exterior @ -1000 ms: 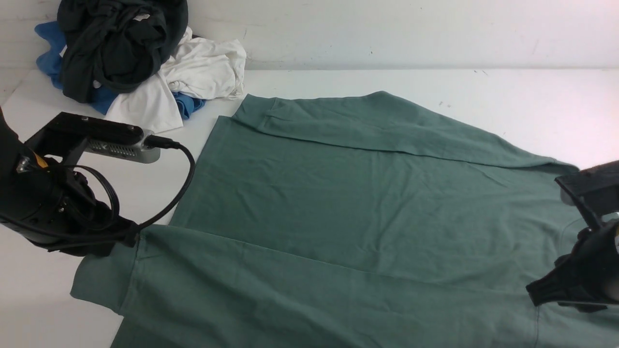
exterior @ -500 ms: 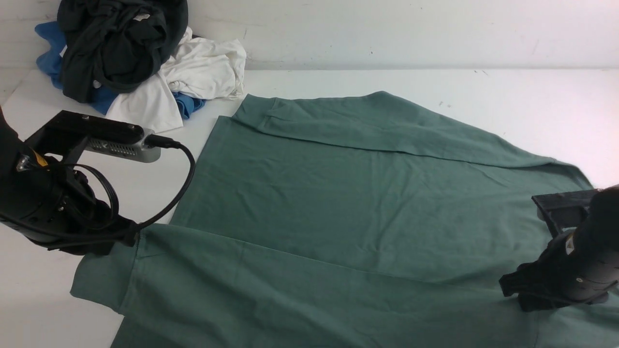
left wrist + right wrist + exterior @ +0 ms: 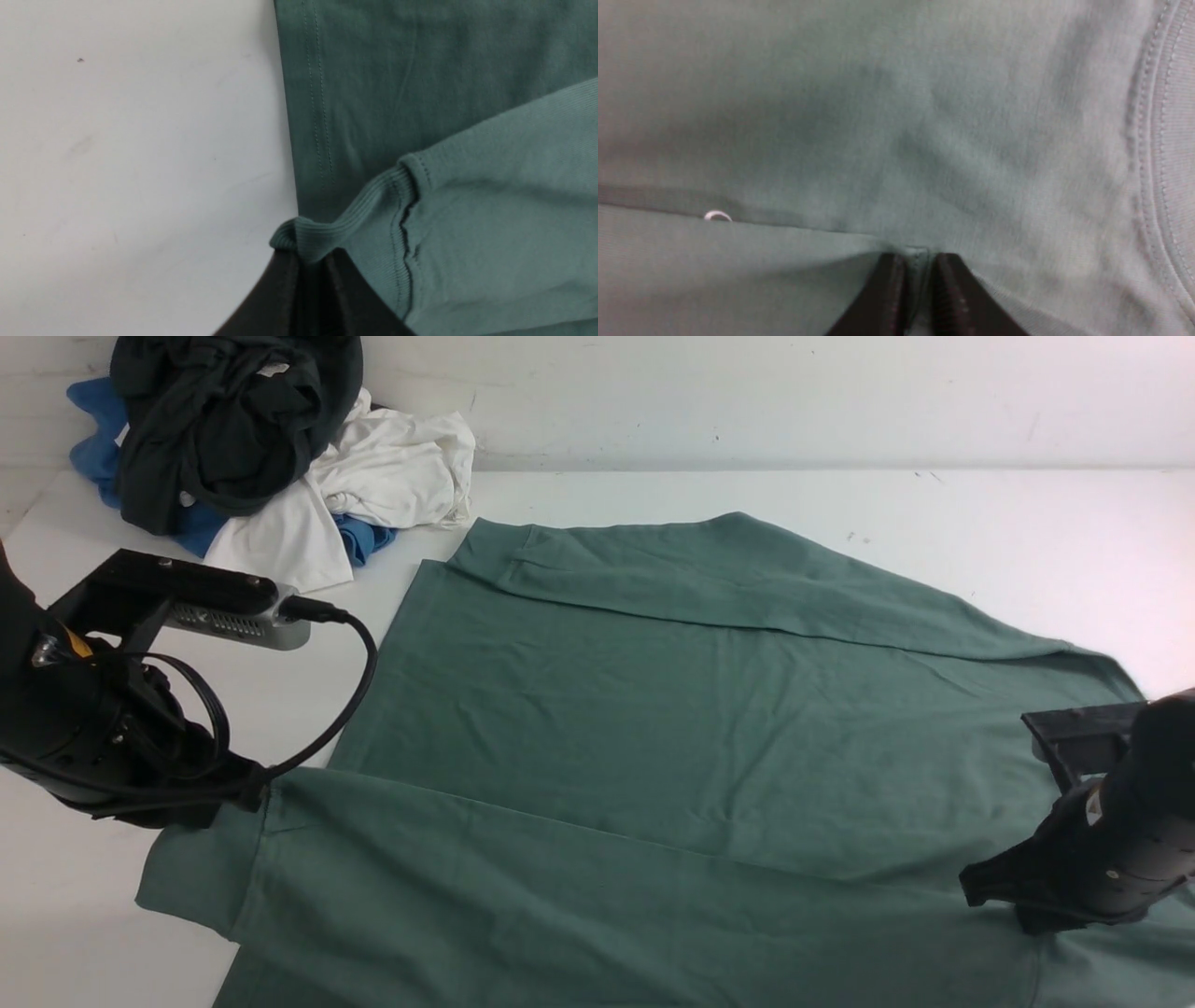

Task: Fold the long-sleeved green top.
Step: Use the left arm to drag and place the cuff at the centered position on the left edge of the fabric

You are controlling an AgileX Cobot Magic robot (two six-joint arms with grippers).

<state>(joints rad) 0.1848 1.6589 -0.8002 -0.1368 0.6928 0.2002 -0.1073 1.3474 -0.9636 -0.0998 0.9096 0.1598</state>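
Observation:
The green long-sleeved top (image 3: 672, 728) lies spread over the table, one sleeve folded across its far side and the other across its near side. My left gripper (image 3: 247, 789) is shut on the near sleeve's ribbed cuff (image 3: 327, 231), close to the top's stitched hem (image 3: 313, 102). My right gripper (image 3: 994, 887) is closing on a pinch of the top's fabric (image 3: 917, 259) at the near sleeve's fold edge, close to the ribbed neck (image 3: 1174, 140). A small white logo (image 3: 717, 215) peeks out beside the fold.
A pile of black (image 3: 224, 420), white (image 3: 373, 476) and blue (image 3: 93, 439) garments sits at the table's far left corner. The white wall (image 3: 747, 392) runs along the back. Bare white table (image 3: 980, 513) lies at the far right and to the left (image 3: 140, 140).
My right arm has moved left and down onto the top near the neck. The left arm and the cuff have stayed in place.

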